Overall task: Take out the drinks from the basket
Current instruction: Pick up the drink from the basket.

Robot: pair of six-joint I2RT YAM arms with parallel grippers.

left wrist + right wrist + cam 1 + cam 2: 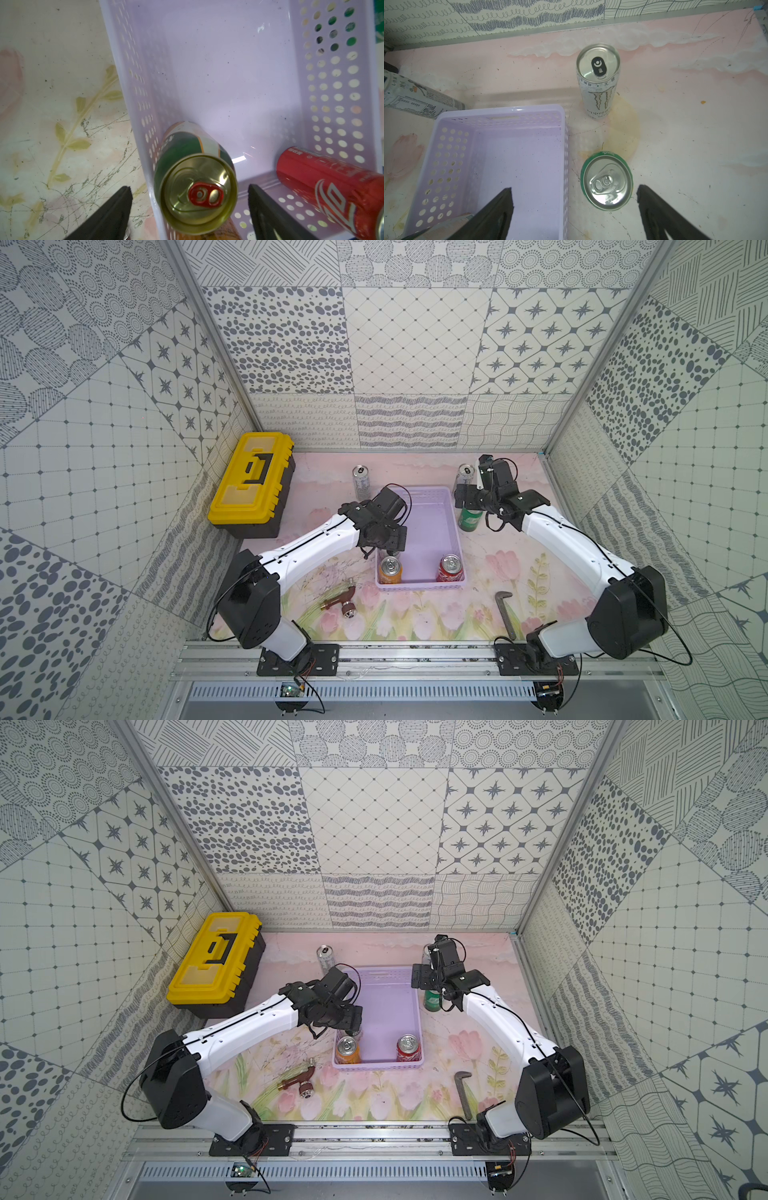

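The lavender basket (419,585) sits mid-table. Inside stand an orange can (390,569) and a red can (450,568) along its front wall. A dark green-and-white can (197,187) stands behind the orange can, by the basket's left wall (133,104). My left gripper (189,199) is open above and around it, one finger outside that wall. Both top views hide this can under the gripper (390,549). A green can (607,180) stands on the table right of the basket, below my open right gripper (574,199). Two tall white cans (360,481) (599,83) stand behind the basket.
A yellow and black toolbox (249,485) lies at the back left. A brass tap (338,599) lies in front of the basket on the left, and a grey metal tool (505,614) on the right. Walls close in the back and sides.
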